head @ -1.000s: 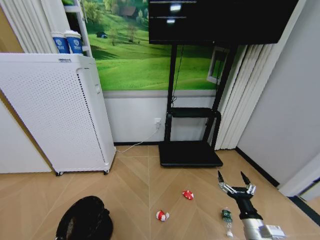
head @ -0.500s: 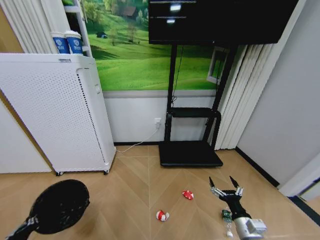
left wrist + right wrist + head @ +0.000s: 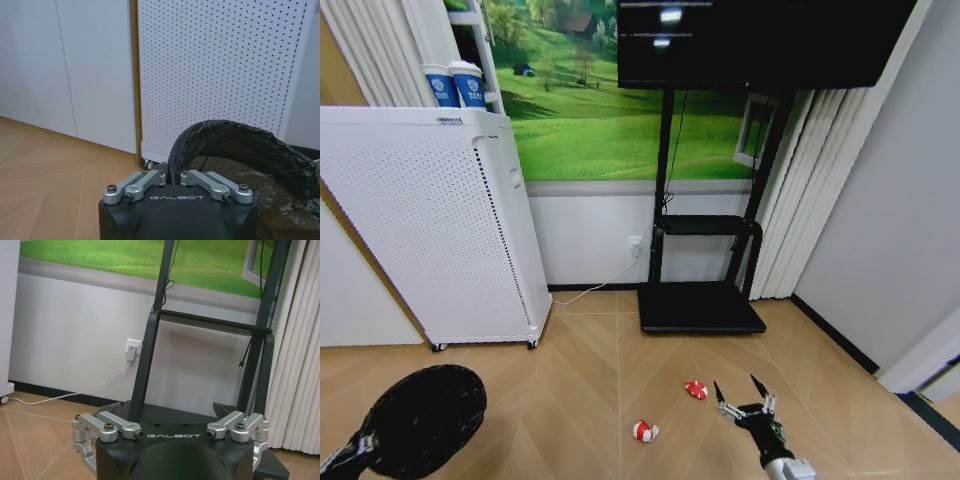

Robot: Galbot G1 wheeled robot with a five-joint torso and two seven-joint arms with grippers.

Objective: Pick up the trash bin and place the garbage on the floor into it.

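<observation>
Now the trash bin (image 3: pixel 425 418), round, black and lined with a crinkled black bag, is held off the floor by the left pincer (image 3: pixel 170 178), which is clamped on its rim; it is tipped, its mouth turned up toward the camera. The right pincer (image 3: pixel 744 398) is spread wide, low over the floor (image 3: pixel 590 400) beside one red-and-white wrapper ball (image 3: pixel 696 389); a second wrapper ball (image 3: pixel 644 431) lies nearer the bin.

We note a wooden floor (image 3: pixel 590 370) bearing two red-and-white wrappers (image 3: pixel 644 431) (image 3: pixel 696 389), white appliance (image 3: pixel 430 225) left, black stand base (image 3: pixel 701 307) far.
</observation>
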